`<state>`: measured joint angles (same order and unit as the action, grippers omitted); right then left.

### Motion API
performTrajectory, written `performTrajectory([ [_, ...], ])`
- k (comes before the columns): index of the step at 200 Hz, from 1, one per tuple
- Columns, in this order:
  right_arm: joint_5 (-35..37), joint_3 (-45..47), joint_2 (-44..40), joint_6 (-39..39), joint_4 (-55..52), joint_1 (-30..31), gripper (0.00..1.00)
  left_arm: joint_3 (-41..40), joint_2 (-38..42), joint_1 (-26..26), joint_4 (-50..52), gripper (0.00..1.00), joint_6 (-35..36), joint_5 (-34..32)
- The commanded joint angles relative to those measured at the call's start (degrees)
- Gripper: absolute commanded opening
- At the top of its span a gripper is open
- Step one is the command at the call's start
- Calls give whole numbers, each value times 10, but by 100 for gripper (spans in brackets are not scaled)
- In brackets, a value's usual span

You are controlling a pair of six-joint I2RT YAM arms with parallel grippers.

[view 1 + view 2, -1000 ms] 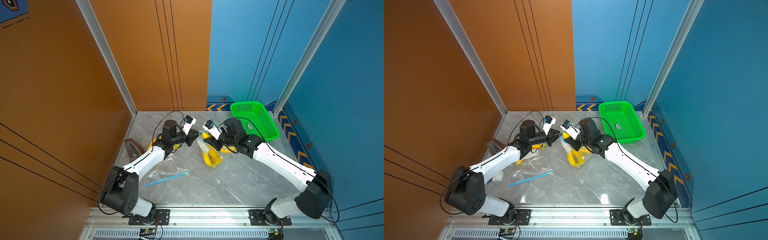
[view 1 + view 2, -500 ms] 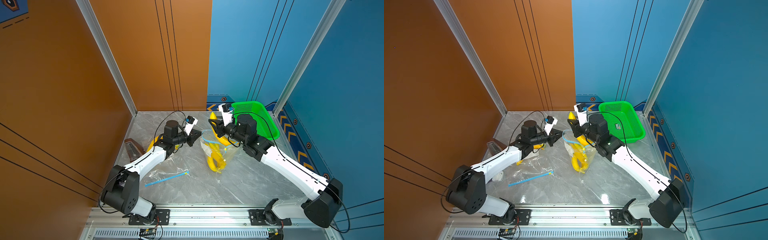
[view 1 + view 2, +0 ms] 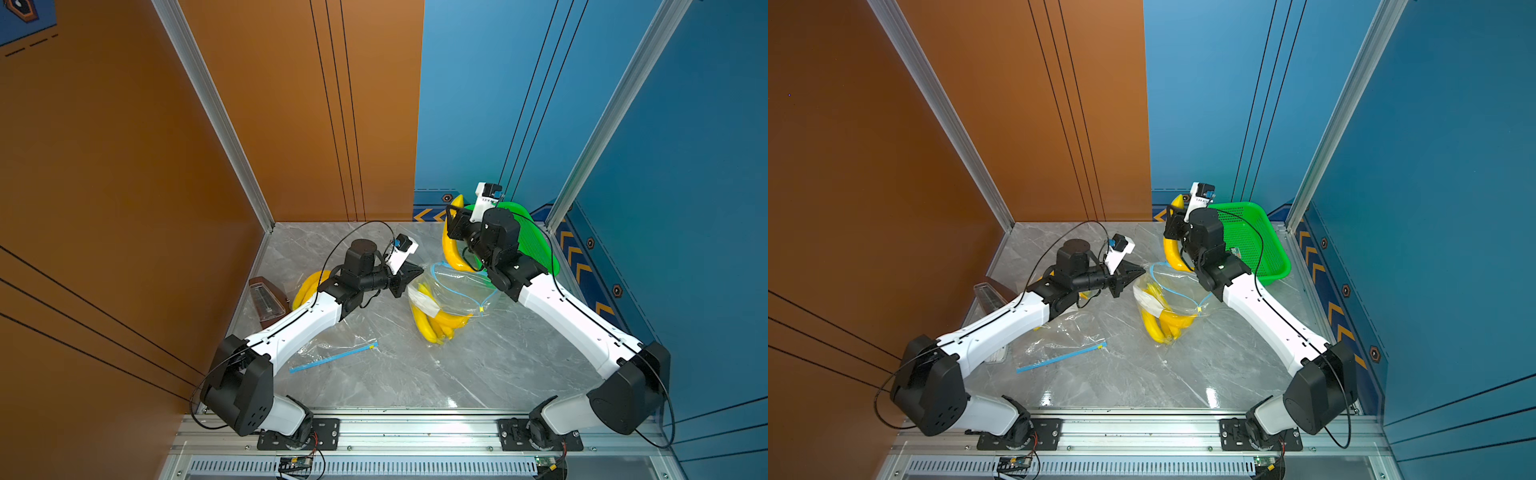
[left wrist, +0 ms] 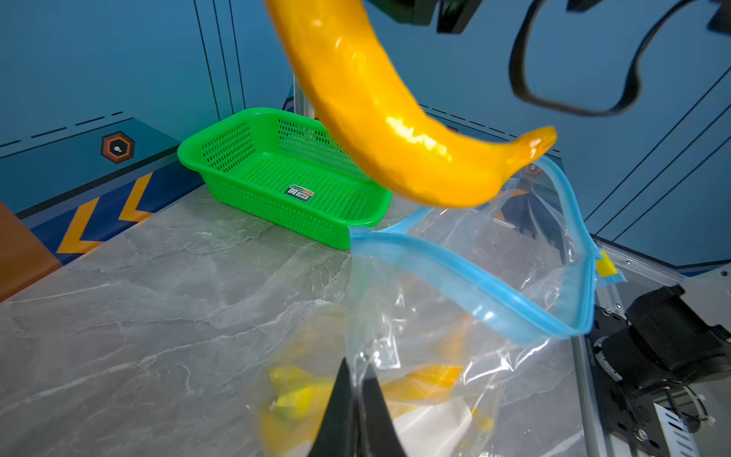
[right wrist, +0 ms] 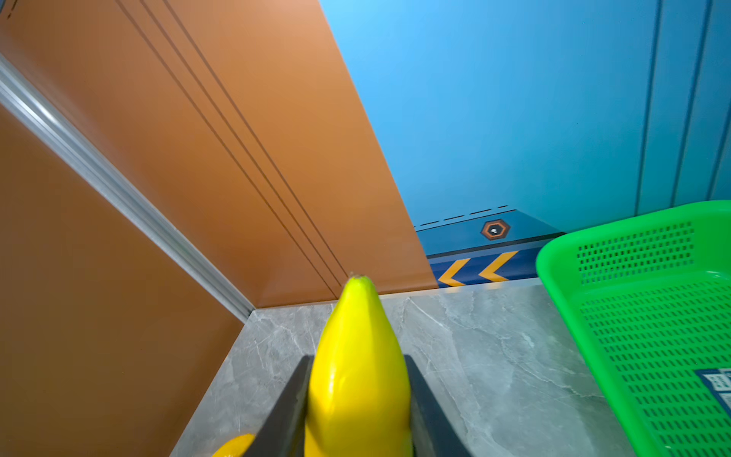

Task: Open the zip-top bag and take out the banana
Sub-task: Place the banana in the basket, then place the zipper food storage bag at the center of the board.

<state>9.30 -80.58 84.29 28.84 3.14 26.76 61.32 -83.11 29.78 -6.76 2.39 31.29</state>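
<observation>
1 banana [image 3: 451, 249] now lifted clear of bag [image 3: 457, 286] by right claw [image 5: 358, 368].

Above the zip-top bag [image 3: 461, 286] the banana [image 3: 451, 249], basket [image 3: 538, 245] behind-right, second bag [image 3: 332, 353] on the table [image 3: 457, 374] front-left.

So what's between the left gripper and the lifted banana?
The open bag, its blue zip mouth gaping between the left gripper, shut on its wall, and the lifted banana; the left wrist view shows it.
</observation>
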Motion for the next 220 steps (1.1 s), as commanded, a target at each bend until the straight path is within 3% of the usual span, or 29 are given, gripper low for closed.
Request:
performTrajectory([
  [1,2,-52,-6,19,-49,-59,32,17,17,-19,66,5,22,-49],
  [53,-25,-50,68,21,-101,-202,32,20,62,-48,71,5,10,-67],
  [118,-59,-101,259,48,-112,-270,33,101,14,-89,102,6,16,19],
  [173,-68,-181,374,72,-150,-297,34,164,-79,-46,170,8,76,89],
  [220,-88,-250,445,89,-197,-303,37,221,-189,22,232,10,101,65],
])
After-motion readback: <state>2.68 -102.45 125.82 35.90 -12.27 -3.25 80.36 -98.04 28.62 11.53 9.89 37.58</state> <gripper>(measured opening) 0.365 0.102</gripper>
